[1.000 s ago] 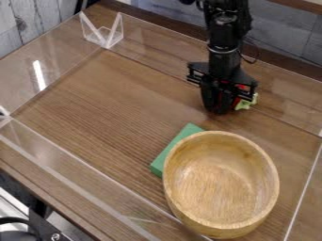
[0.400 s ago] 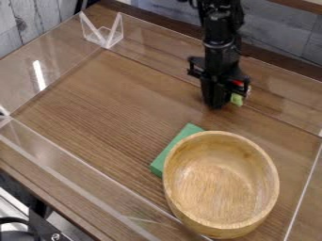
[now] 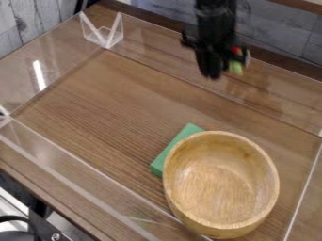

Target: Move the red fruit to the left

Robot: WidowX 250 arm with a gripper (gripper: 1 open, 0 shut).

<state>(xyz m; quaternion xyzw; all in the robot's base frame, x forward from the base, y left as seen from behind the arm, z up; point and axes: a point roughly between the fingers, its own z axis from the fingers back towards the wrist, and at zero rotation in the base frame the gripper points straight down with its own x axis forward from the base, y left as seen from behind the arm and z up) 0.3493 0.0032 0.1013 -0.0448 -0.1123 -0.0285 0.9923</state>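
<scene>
One black arm is hanging down from the top edge of the camera view, and its tool [image 3: 220, 66] is pointing steeply downward, blurred, clear of the wood. Its jaws are sitting closed in tight on the red fruit [image 3: 224, 66]: a streak of bright red is showing between the dark fingers, with a fleck of green at the right side, so the fruit is riding in the grip, up off the bench [image 3: 113, 113] near the far right of the working area. Below and nearer the camera, the wooden bowl [image 3: 221, 183] is sitting upright at the front right, well apart from the tool. A green pad [image 3: 171, 152] is lying flat under the bowl's left edge, partly covered by it. Clear plastic walls [image 3: 51, 141] are ringing the wood-grain surface, and a small clear bracket [image 3: 104, 32] is standing at the far left corner. Between the tool and the left side of the bench, bare wood is showing; bowl and pad are both lying nearer the camera than that stretch. No readable writing or label is showing anywhere.
</scene>
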